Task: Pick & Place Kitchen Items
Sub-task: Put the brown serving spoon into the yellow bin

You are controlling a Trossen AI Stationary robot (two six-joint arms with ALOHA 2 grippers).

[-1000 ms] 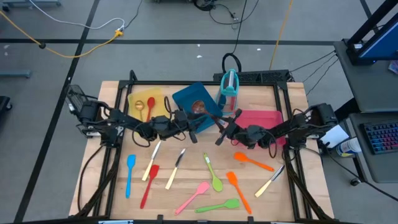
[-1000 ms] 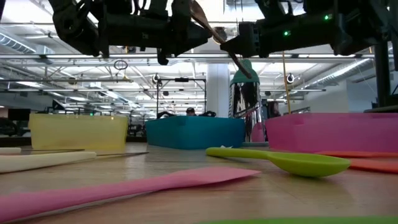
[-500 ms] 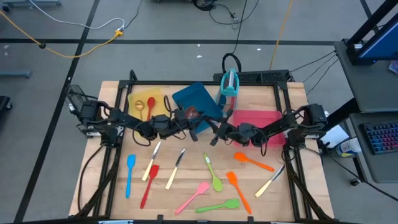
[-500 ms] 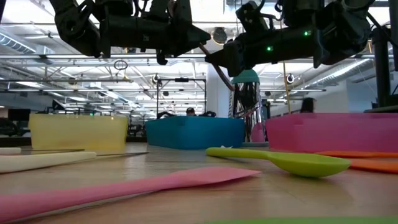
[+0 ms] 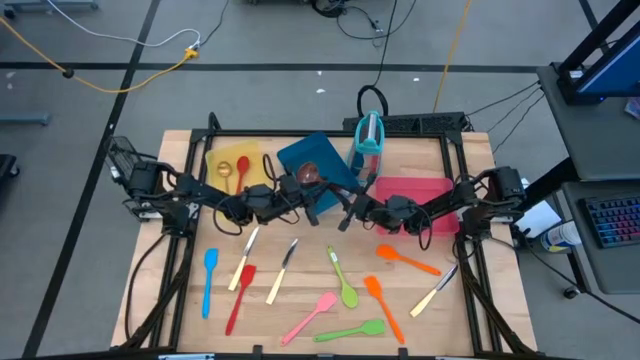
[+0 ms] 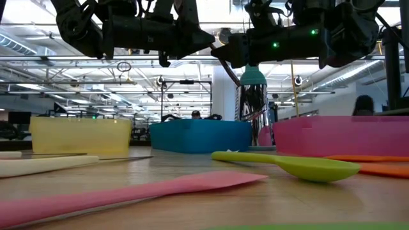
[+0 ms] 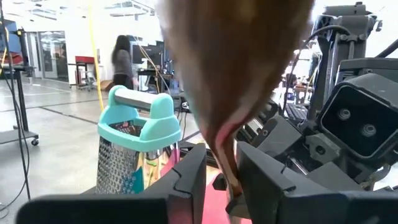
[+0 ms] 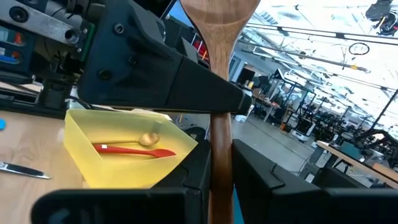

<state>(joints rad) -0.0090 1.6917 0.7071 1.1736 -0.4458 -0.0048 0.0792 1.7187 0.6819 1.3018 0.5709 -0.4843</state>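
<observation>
A wooden spoon (image 5: 308, 176) is held in the air over the blue tray (image 5: 300, 152), between both grippers. Its bowl (image 7: 236, 56) fills the top of the left wrist view, and its handle runs on toward the right gripper. My left gripper (image 5: 318, 203) reaches in from the table's left and is closing on the spoon. My right gripper (image 5: 348, 212) faces it from the right and is shut on the handle. In the low view the spoon (image 6: 225, 39) shows small between the two dark grippers. My left gripper (image 7: 221, 180) has the spoon's handle just below the bowl (image 7: 229, 167) between its two fingers, coming level from the table's left. The spoon is lifted clear. My right gripper (image 8: 221, 168) pinches the handle farther down (image 8: 219, 146) between its two fingers, which lie across it, coming from the table's right. The bowl (image 8: 221, 15) stands above the fingers.
A yellow tray (image 5: 222, 158) holds a red and a gold spoon. A red tray (image 5: 415, 188) stands right of centre, and an upright teal holder (image 5: 370, 135) at the back middle. Several utensils lie on the near half: blue spatula (image 5: 208, 280), green spoon (image 5: 343, 280), pink spatula (image 5: 312, 315), orange spoon (image 5: 405, 260).
My right gripper has moved a little toward the table's left. The spoon's handle still slants steeply down in the low view, now mostly hidden by the two grippers.
</observation>
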